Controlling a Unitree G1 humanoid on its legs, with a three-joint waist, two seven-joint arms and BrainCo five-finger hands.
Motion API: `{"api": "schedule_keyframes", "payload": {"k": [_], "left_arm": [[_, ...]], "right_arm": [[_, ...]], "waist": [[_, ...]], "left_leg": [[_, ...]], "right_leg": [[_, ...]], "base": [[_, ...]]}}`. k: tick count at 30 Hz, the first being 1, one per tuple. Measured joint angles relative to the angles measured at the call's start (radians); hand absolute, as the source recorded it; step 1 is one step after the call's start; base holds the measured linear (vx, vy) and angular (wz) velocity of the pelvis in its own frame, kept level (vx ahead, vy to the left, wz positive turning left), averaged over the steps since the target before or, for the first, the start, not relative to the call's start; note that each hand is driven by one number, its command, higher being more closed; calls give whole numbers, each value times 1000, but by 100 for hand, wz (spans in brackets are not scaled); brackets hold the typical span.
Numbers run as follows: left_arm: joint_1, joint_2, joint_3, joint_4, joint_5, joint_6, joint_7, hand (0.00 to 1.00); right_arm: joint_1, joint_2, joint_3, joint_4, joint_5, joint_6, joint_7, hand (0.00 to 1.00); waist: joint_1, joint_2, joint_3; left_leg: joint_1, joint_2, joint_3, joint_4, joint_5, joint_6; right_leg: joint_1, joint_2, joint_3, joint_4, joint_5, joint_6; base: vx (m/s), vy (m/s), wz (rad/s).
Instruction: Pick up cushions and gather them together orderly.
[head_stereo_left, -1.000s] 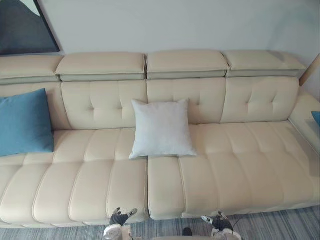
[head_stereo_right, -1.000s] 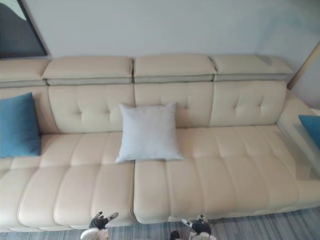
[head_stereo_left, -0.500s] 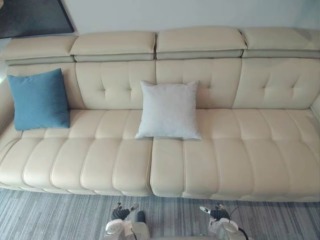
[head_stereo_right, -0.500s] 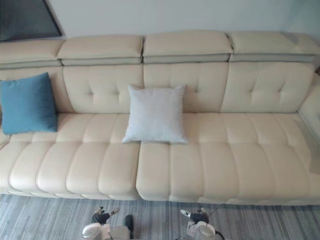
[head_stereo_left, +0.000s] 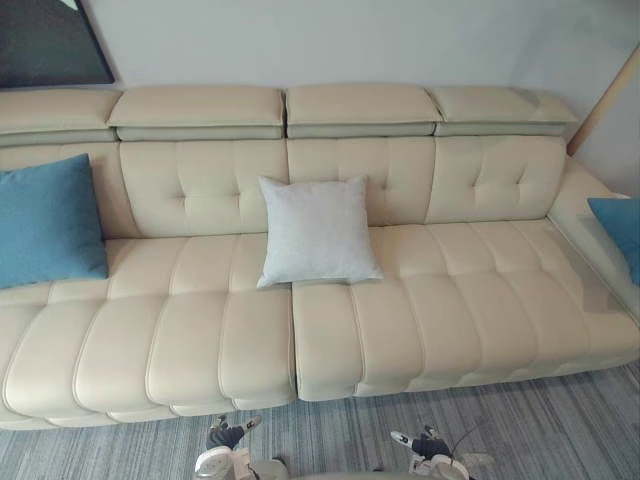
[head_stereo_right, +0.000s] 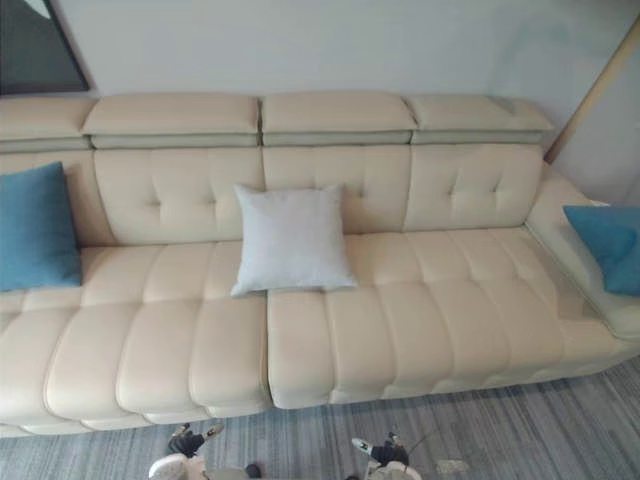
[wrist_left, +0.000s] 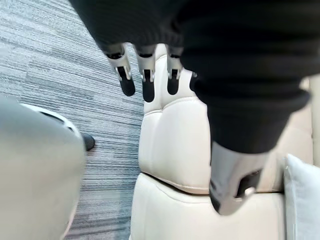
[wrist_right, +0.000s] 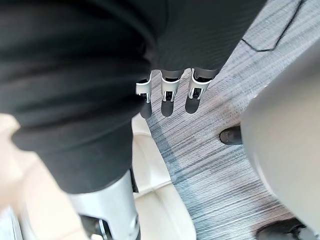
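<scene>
Plainly, in the left eye view nothing is in hand yet. The cream leather sofa (head_stereo_left: 400, 320) carries a pale grey cushion (head_stereo_left: 315, 232) propped upright against the backrest near the middle. A blue cushion (head_stereo_left: 45, 222) leans at the sofa's left end, well apart from it. The left hand (head_stereo_left: 230, 437) and right hand (head_stereo_left: 427, 444) hang low over the striped carpet (head_stereo_left: 540, 430) in front of the seat.

The right eye view adds a second blue cushion (head_stereo_right: 605, 247) resting on the sofa's right end section, far from both others. That makes three cushions, two blue and one pale grey, on one sofa.

In the left wrist view the left hand's fingers (wrist_left: 148, 89) are straight and loose, holding nothing, with the seat front and a corner of the pale cushion past them.

In the right wrist view the right hand's fingers (wrist_right: 167, 104) hang likewise relaxed and empty above the carpet.

Likely trouble: the cushions are soft and widely spread, so a shallow pinch on a corner could let one slump or slip to the floor. A long reach to either end could also miss.
</scene>
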Motion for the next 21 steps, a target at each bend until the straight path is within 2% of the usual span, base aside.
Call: {"api": "schedule_keyframes", "payload": {"k": [4, 5, 6, 7, 8, 9, 10, 11, 12, 14, 15, 16, 17, 18, 19, 20, 21], "left_arm": [[-7, -8, -1, 19, 9, 4, -18, 0], [-7, -8, -1, 19, 9, 4, -19, 0], [-11, -6, -2, 28, 7, 3, -18, 0], [-11, -5, -4, 34, 7, 3, -18, 0], [-15, -2, -15, 38, 6, 5, -19, 0], [-24, 16, -53, 38, 4, 6, -19, 0], [-28, 19, -62, 40, 3, 7, -18, 0], [-36, 23, -78, 37, 3, 6, -19, 0], [-36, 26, -88, 35, 1, -1, -19, 0], [-35, 35, -90, 36, -1, -3, -19, 0], [-34, 33, -87, 37, -2, 1, -18, 0], [-37, 29, -75, 30, -12, 1, -17, 0], [-38, 22, -65, 20, -18, 0, -20, 0], [-35, 20, -70, 0, -19, -4, -19, 0], [-33, 20, -70, -5, -18, -4, -17, 0], [-34, 16, -72, -13, -18, -2, -17, 0], [-33, 11, -76, -27, -25, -2, -16, 0]], "right_arm": [[-7, -1, -33, 2, 7, -1, 2, 0], [-16, -3, -37, 8, 7, -1, 1, 0], [-48, -12, -36, 32, 4, -5, 2, 0], [-58, -17, -35, 40, 4, -6, 2, 0], [-85, -24, -36, 48, 4, -4, 0, 0], [-93, -47, -50, 76, -3, -1, -2, 0], [-91, -57, -55, 82, -3, -2, -3, 0], [-85, -74, -56, 83, -3, -4, -5, 0], [-77, -89, -54, 84, -3, -4, -6, 0], [-76, -95, -53, 98, -2, -4, -5, 0], [-77, -94, -54, 101, 3, -4, -6, 0], [-58, -95, -54, 100, 7, -3, -10, 0], [-49, -96, -56, 98, 10, -4, -11, 0], [-46, -94, -52, 95, 29, -3, -19, 0], [-49, -94, -52, 87, 37, -2, -22, 0], [-56, -91, -54, 62, 38, -3, -24, 0], [-64, -88, -55, 58, 38, -6, -24, 0]], "waist": [[-2, 20, -11], [-3, 24, -12], [0, 31, -11], [3, 35, -11], [6, 50, -1], [-4, 34, 11], [-7, 40, 15], [-22, 47, 27], [-27, 54, 31], [-26, 54, 49], [-27, 67, 60], [-28, 85, 87], [-24, 91, 95], [-16, 86, 103], [-9, 84, 104], [-7, 79, 106], [-1, 72, 109]], "left_leg": [[0, 28, 59, 31, -21, 10], [1, 38, 62, 37, -28, 13], [-1, 67, 99, 37, -31, 24], [-1, 78, 114, 36, -31, 27], [7, 103, 142, 29, -31, 30], [48, 74, 195, 20, -38, 20], [57, 74, 202, 25, -39, 19], [72, 68, 202, 43, -43, 16], [69, 69, 200, 79, -46, 15], [30, 109, 190, 233, -60, 3], [-35, 158, 157, 404, -71, 15], [-105, 217, 90, 609, -45, 63], [-130, 228, 55, 673, -20, 102], [-187, 220, -37, 781, 25, 138], [-202, 196, -81, 805, -1, 111], [-225, 141, -132, 786, -56, 75], [-248, 87, -166, 706, -101, 56]], "right_leg": [[-45, 41, 115, -26, 39, -13], [-68, 61, 118, -31, 73, -20], [-112, 108, 36, -44, 160, -70], [-119, 120, -13, -65, 192, -102], [-122, 115, -187, -79, 175, -159], [-112, 55, -509, 7, 36, -181], [-101, 54, -505, 9, 43, -169], [-82, 63, -490, 6, 59, -160], [-82, 70, -437, -2, 54, -149], [-83, 79, -383, -18, 36, -135], [-73, 102, -370, -25, 33, -138], [-43, 136, -365, -27, 26, -151], [-30, 147, -355, -23, 21, -158], [-13, 164, -317, -15, 9, -174], [-15, 166, -296, -2, 2, -183], [-19, 167, -252, 1, -2, -178], [-25, 168, -207, -10, -2, -175]], "base": [[147, 6, -102], [125, -59, -171], [103, -74, -187], [60, -95, -200], [55, -155, -167], [40, -146, -145], [29, -100, -101], [-27, 11, -59], [-11, -11, -97], [-14, -51, -100], [-4, -116, -66], [5, -97, -55], [44, -104, -61], [45, -24, -63], [85, -24, -90], [92, 2, -110], [96, 4, -113]]}}
